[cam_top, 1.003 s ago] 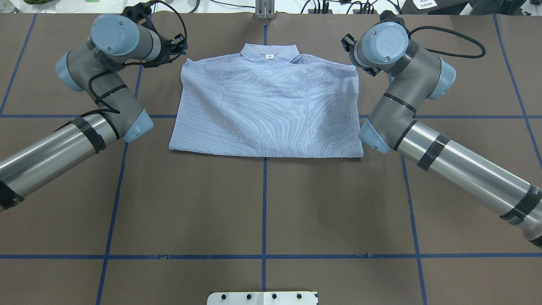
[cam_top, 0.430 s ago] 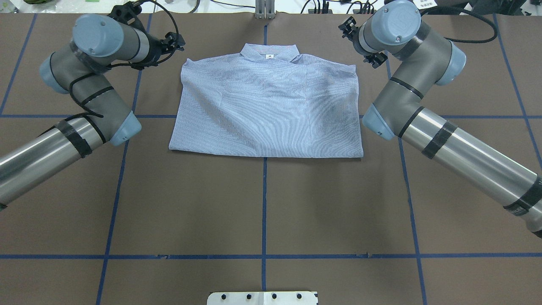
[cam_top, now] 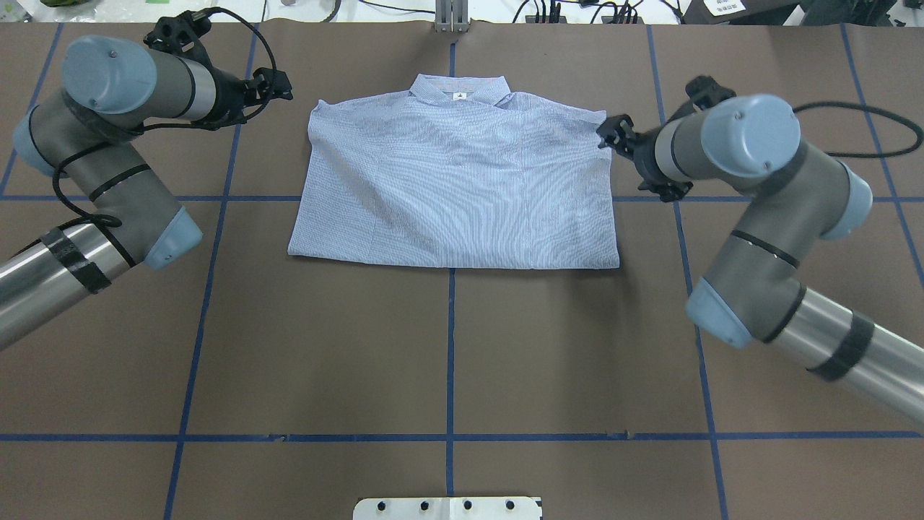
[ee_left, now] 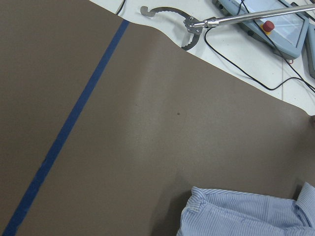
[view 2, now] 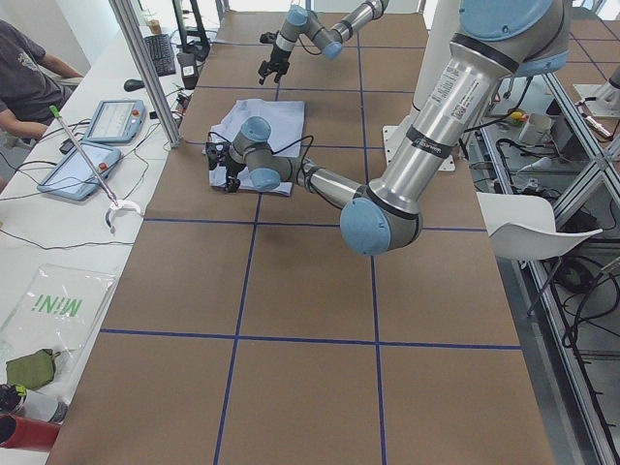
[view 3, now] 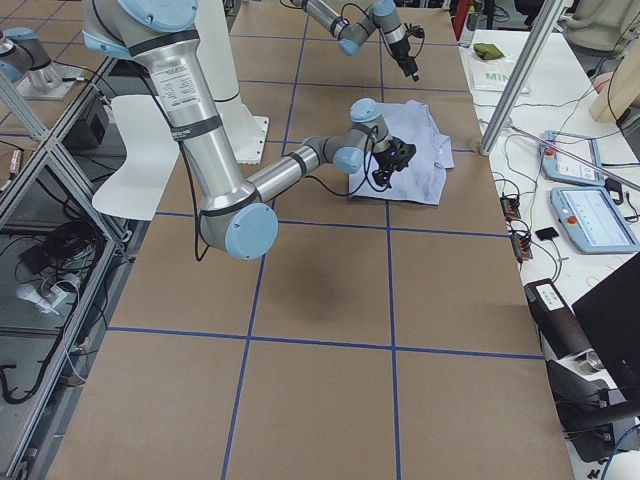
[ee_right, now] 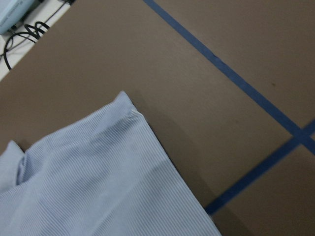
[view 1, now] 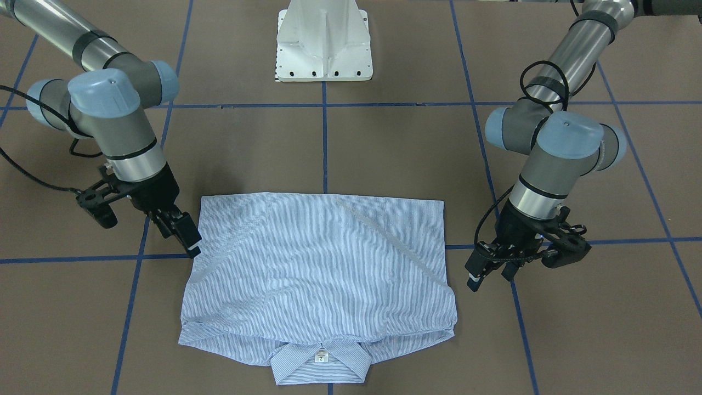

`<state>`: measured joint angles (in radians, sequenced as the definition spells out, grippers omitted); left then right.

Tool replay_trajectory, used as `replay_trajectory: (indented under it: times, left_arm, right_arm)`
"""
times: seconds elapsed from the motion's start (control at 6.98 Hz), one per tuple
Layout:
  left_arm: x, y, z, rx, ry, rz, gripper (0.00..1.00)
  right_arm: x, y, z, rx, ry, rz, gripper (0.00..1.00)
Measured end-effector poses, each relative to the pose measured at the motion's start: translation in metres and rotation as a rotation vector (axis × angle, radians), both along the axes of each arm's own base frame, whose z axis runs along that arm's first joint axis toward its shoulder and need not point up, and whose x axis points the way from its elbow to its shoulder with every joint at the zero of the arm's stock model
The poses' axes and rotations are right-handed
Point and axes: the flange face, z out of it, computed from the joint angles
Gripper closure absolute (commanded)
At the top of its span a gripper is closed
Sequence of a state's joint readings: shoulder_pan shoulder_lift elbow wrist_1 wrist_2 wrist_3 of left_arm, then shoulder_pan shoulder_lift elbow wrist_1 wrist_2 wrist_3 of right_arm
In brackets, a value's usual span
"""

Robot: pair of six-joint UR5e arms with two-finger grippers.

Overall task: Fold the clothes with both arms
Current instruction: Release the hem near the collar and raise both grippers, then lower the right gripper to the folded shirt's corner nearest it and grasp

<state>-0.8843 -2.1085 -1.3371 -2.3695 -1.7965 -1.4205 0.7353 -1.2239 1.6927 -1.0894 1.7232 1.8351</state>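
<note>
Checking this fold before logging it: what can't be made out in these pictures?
- Shirt sleeves, buttons, pocket: in no view; only one striped face shows, the rest presumably folded under.
- Neck label print: too small in the front and overhead views.
- Right gripper: fingers overlap in the front view, tiny overhead, so their gap and any contact with the shirt's edge are unclear.
- Wrist views: no fingers in frame.

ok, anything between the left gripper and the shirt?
Nothing loose. In the front-facing view, only bare brown table cover with a blue tape line separates the left gripper from the shirt.
</note>
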Motion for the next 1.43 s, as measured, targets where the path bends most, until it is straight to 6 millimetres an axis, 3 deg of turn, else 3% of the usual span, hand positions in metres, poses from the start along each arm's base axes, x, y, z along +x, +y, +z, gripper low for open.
replay_trajectory:
  times: [0.14,0.43,1.15,1.43]
  left_arm:
    - [-0.003,0.003,0.000,0.007,0.000,0.001,0.01]
    - [-0.006,0.005,0.002,0.010,-0.001,-0.004,0.01]
    - [-0.006,0.005,0.002,0.011,-0.003,-0.008,0.01]
    - [-0.007,0.006,0.006,0.006,-0.007,-0.009,0.01]
  right_arm:
    - [-0.005,0.039,0.013,-0.034,-0.011,-0.022,0.02]
    - [-0.032,0.078,0.020,-0.078,-0.025,-0.027,0.07]
    - [-0.054,0.085,0.033,-0.099,-0.004,-0.034,0.19]
    - [-0.061,0.081,0.033,-0.101,-0.001,-0.035,0.38]
